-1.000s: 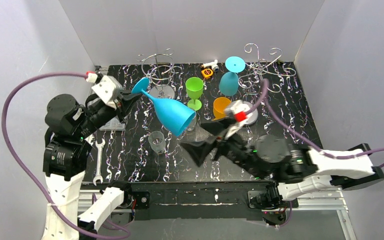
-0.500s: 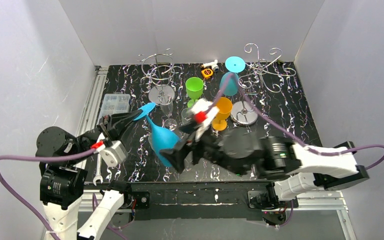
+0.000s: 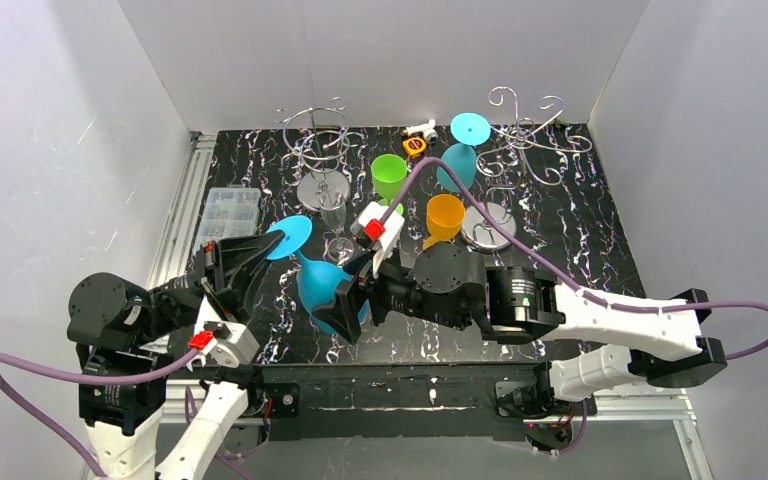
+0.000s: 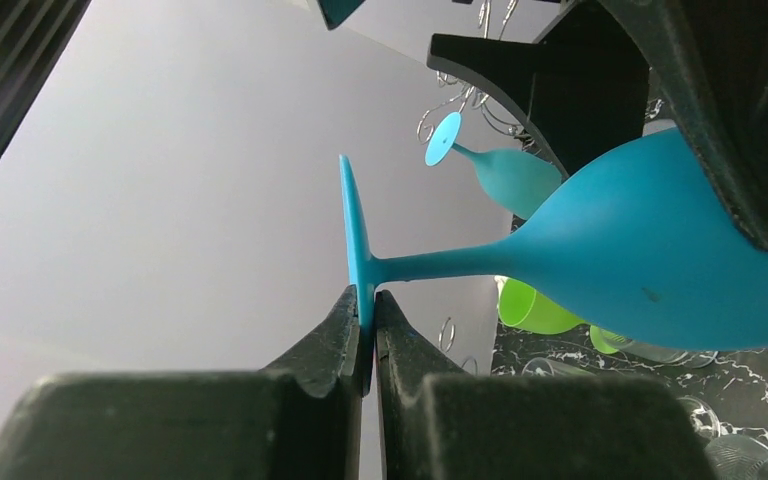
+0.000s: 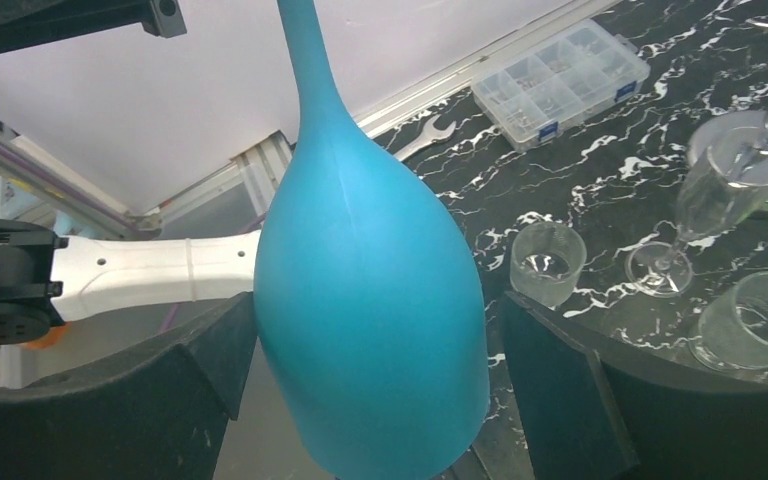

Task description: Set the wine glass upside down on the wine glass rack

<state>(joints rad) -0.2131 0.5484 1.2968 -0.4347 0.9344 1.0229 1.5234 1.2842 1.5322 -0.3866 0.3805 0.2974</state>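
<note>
The left gripper [image 4: 367,300] is closed on the blue wine glass [image 3: 322,285]: its two fingers pinch the thin rim of the round foot between them, as the left wrist view shows clearly. The glass is in the air above the near left part of the table [image 3: 600,250], lying tilted, with the foot towards the left arm and the bowl lower, towards the middle. The right gripper [image 5: 375,330] stands wide open around the bowl, one finger on each side. In the right wrist view there is a gap between the bowl and one finger; on the other side the finger edge seems to meet the bowl, but I cannot tell if it really touches. The glass is well apart from both racks. The left wire rack [image 3: 320,140] stands at the far edge with nothing hanging on it, and the right wire rack [image 3: 530,135] carries a teal glass [image 3: 457,167] upside down. Between the racks stand a green glass [image 3: 389,176] and an orange glass [image 3: 444,215], both upright. A clear flute [image 5: 720,190] and a clear tumbler [image 5: 547,262] stand on the table under the arms, and a parts box [image 3: 230,208] lies near the left edge.
</note>
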